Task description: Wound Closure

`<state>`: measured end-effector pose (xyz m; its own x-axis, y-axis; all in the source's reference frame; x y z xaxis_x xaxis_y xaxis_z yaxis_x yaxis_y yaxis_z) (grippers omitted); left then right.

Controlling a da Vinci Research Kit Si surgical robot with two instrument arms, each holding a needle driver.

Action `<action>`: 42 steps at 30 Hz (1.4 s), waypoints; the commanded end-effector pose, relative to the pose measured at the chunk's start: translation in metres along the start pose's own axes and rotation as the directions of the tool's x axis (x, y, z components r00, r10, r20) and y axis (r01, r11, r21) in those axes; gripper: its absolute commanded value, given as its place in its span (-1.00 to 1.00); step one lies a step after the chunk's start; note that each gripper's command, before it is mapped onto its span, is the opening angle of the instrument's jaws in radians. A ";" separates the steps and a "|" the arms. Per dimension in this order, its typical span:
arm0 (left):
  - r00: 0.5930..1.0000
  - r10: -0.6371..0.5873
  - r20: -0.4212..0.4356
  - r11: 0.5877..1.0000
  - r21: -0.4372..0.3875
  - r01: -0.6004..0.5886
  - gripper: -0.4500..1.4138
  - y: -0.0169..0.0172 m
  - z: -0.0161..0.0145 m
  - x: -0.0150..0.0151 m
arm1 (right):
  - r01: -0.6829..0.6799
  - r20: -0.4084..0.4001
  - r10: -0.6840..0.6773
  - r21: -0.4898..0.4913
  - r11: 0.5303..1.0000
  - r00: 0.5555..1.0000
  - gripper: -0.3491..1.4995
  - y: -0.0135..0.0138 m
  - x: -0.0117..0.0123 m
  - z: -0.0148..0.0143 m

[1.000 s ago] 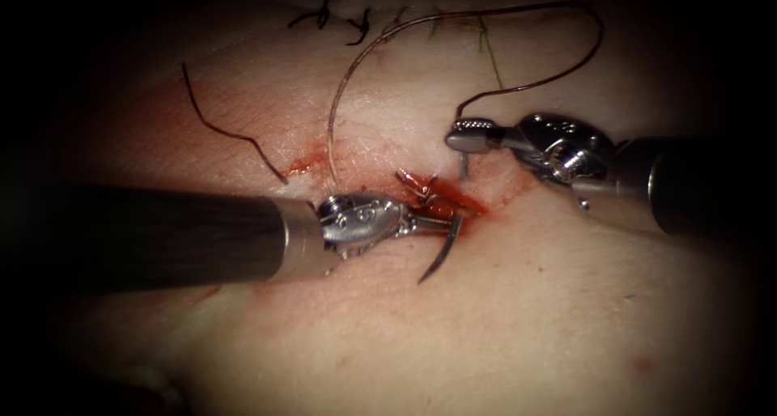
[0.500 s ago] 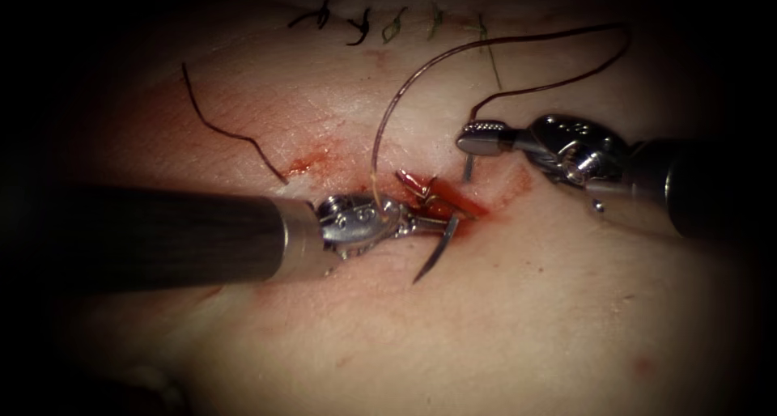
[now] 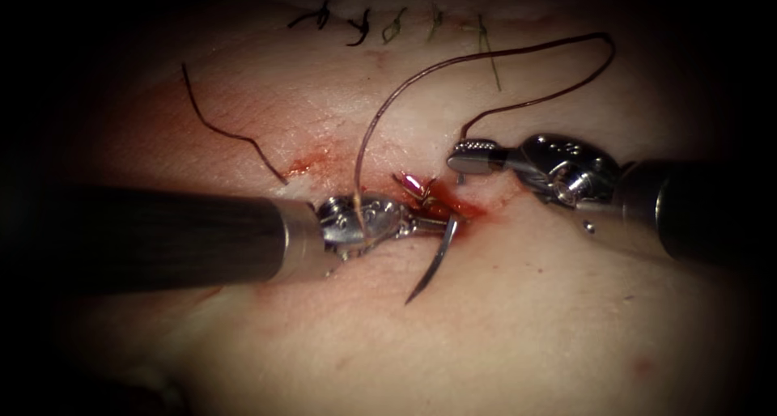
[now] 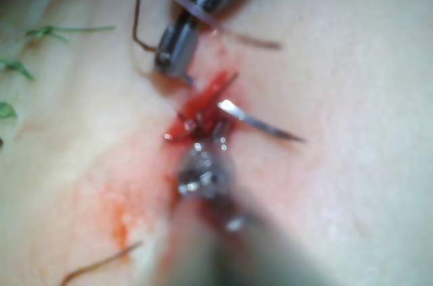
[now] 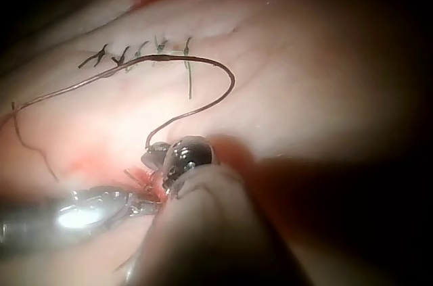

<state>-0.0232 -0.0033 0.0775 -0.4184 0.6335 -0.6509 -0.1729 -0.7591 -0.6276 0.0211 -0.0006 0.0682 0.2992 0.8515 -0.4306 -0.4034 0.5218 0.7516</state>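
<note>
Left tool, jaws clamped at the cut's edge, has stayed put; right tool, closed on the needle's blunt end, has dipped toward the cut, pushing the point further out

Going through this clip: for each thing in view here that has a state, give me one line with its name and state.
Left claw: shut on the tissue at the cut's edge.
Right claw: shut on the needle's blunt end.
Needle: through the tissue, point free, lying over the skin below the cut.
Thread: slack, looping from the right claw over the left tool.
Cut: open, wet with red fluid.
Older stitches: tied.
Loose thread piece: lying left of the cut.
</note>
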 end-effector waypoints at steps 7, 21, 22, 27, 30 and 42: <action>0.975 0.212 -0.059 0.976 -0.035 -0.215 -0.23 0.0021 -0.0004 -0.0014 | -0.046 -0.063 0.040 -0.105 0.993 0.997 0.95 0.0016 0.0010 -0.0047; 0.758 0.576 -0.306 0.815 0.137 -0.563 0.51 0.0063 -0.0029 -0.0002 | -0.025 -0.059 0.019 -0.096 0.995 0.998 0.80 0.0028 -0.0031 -0.0075; 0.745 0.593 -0.305 0.803 0.151 -0.577 0.51 0.0064 -0.0030 0.0001 | -0.028 -0.059 0.023 -0.094 0.995 0.998 0.80 0.0028 -0.0033 -0.0073; 0.682 0.674 -0.285 0.739 0.244 -0.628 0.46 0.0060 -0.0041 0.0020 | -0.023 -0.062 0.018 -0.094 0.995 0.998 0.80 0.0027 -0.0044 -0.0065; 0.686 0.674 -0.275 0.739 0.258 -0.622 0.44 0.0049 -0.0034 0.0024 | -0.029 -0.063 0.023 -0.092 0.995 0.998 0.80 0.0026 -0.0051 -0.0059; 0.668 0.692 -0.274 0.721 0.229 -0.653 0.26 0.0043 -0.0005 0.0007 | -0.032 -0.065 0.026 -0.093 0.995 0.998 0.80 0.0023 -0.0055 -0.0055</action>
<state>-0.0234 -0.0056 0.0735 -0.1549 -0.0632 -0.9859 -0.0554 -0.9958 0.0726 0.0131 -0.0035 0.0689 0.2318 0.8660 -0.4430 -0.4942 0.4971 0.7132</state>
